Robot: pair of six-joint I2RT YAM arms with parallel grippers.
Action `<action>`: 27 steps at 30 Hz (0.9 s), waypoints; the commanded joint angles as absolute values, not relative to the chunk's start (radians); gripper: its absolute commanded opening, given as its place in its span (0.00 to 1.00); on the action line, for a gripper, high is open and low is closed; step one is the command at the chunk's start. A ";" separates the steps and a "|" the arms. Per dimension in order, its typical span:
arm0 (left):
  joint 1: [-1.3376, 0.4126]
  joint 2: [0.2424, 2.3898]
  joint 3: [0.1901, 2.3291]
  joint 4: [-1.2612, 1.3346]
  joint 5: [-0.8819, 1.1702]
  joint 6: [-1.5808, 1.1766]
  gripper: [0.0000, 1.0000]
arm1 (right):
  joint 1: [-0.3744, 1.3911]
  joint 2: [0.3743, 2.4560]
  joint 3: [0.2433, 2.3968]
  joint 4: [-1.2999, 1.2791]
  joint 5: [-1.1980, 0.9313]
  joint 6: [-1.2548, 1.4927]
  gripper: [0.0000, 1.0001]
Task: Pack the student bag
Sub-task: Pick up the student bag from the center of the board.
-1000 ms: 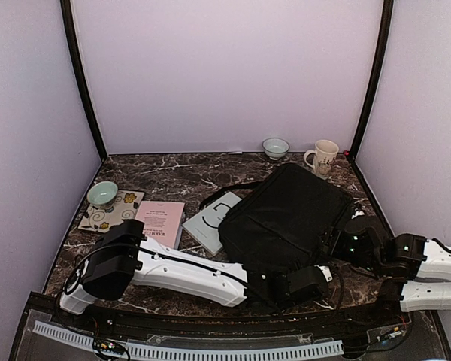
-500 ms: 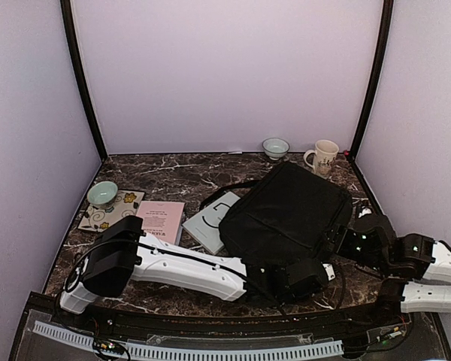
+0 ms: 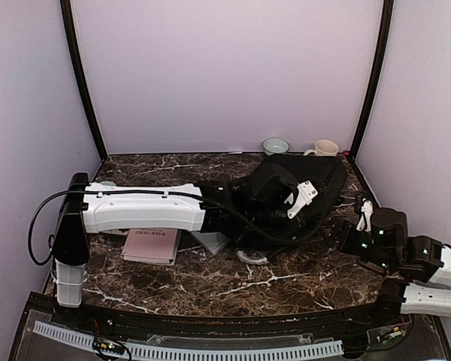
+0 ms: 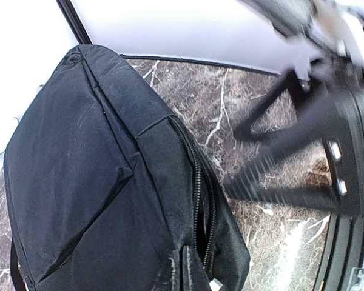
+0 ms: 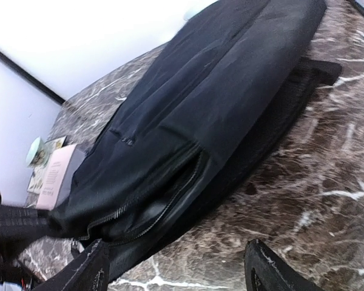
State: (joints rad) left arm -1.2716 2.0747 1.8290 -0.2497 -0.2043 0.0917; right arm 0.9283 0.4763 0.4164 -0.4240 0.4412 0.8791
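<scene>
Top external view: the left arm [image 3: 143, 210] stretches level across the marble table [image 3: 233, 289] from the left side to the student bag [image 3: 327, 184]. The bag sits toward the far right of the table and looks tipped up at an angle rather than lying flat.

From the left wrist, the left gripper [image 4: 197, 276] is pressed together on the bag's fabric edge, right beside the zipper [image 4: 200, 200]. The zipper is partly undone, and the right wrist view shows a dark gap along that side.

The right gripper [image 5: 176, 248] is low over the marble on the bag's right, near it but not touching. Its two fingers [image 5: 97, 267] are spread wide with only tabletop between them.

A pink book [image 3: 152, 244] lies flat on the table just in front of the outstretched left arm. A grey book [image 3: 210, 242] is just beside it, its far part hidden by the arm and bag. Against the back wall behind the bag stand a small bowl [image 3: 275, 145] and a cream mug [image 3: 327, 147].
</scene>
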 commanded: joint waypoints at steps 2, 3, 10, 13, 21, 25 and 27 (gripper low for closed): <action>-1.227 2.000 1.854 -0.277 -0.082 0.045 0.00 | 0.936 0.525 0.362 -0.169 0.226 0.709 0.75; -1.216 1.996 1.850 -0.272 -0.048 0.034 0.00 | 0.938 0.537 0.352 -0.135 0.207 0.688 0.74; -1.179 1.986 1.846 -0.257 0.074 -0.006 0.00 | 1.010 0.656 0.366 -0.018 0.160 0.581 0.61; -1.174 1.984 1.847 -0.258 0.111 -0.012 0.00 | 1.060 0.690 0.389 -0.008 0.173 0.554 0.59; -1.170 1.981 1.845 -0.264 0.120 -0.014 0.00 | 1.148 0.710 0.436 0.024 0.154 0.516 0.71; -1.167 1.973 1.844 -0.266 0.113 -0.015 0.00 | 1.154 0.674 0.452 -0.008 0.168 0.531 0.72; -1.167 1.968 1.844 -0.269 0.091 -0.011 0.00 | 1.153 0.650 0.445 -0.003 0.136 0.539 0.73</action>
